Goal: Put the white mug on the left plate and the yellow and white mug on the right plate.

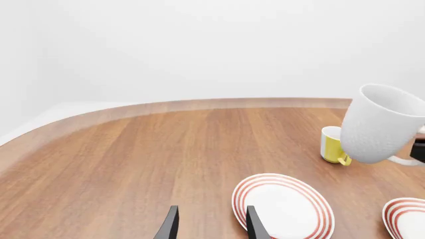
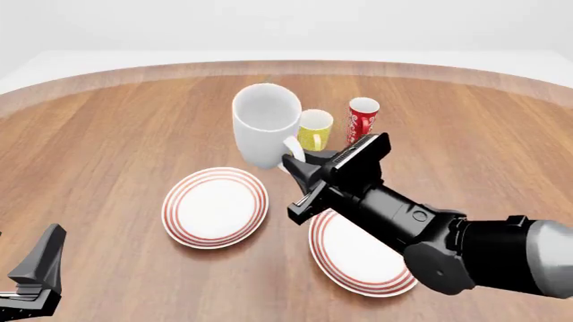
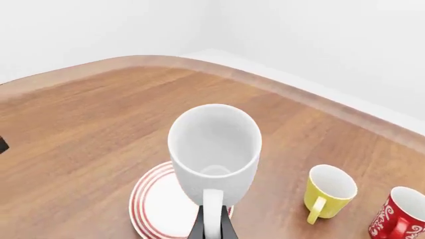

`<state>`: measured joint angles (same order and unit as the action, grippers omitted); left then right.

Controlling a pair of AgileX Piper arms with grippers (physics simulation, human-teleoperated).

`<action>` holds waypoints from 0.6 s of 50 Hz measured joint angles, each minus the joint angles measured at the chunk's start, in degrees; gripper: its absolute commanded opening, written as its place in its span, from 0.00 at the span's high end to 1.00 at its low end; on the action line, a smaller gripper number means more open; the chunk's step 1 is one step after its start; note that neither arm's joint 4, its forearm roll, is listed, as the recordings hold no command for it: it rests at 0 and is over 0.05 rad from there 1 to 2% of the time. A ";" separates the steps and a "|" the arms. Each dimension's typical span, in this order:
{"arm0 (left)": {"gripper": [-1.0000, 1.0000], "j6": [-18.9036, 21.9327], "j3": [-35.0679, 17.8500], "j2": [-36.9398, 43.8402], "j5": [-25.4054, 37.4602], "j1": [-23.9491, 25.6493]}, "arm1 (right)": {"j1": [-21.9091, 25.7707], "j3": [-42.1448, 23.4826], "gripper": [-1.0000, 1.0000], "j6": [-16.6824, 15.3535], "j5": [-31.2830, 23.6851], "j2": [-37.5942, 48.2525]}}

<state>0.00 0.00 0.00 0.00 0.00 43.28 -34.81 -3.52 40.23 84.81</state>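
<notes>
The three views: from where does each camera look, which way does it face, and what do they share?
Front view: above and behind the arms, looking forward and down; shows the right arm and the left pincer.
Left wrist view: behind the left pincer, facing the left plate.
Right wrist view: behind the right pincer, shut on the white mug handle.
Shared: white mug, yellow and white mug.

A slim red cup (image 2: 363,119) with a white pattern is seen standing upright on the wooden tabletop (image 2: 117,127), toward its far side. A rounded, paler edge is shown along the tabletop's far rim, and a plain white backdrop is seen beyond it.
</notes>
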 measured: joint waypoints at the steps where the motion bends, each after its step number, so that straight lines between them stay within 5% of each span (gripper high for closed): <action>1: 0.00 0.00 0.00 0.00 0.00 0.00 | 0.12 -0.13 1.00 0.03 0.02 0.21; 30: 0.00 0.00 0.00 0.00 0.00 0.00 | 3.66 -4.83 1.00 0.59 -0.50 5.85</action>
<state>0.00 0.00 0.00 0.00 0.00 46.94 -39.64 -2.93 39.73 90.66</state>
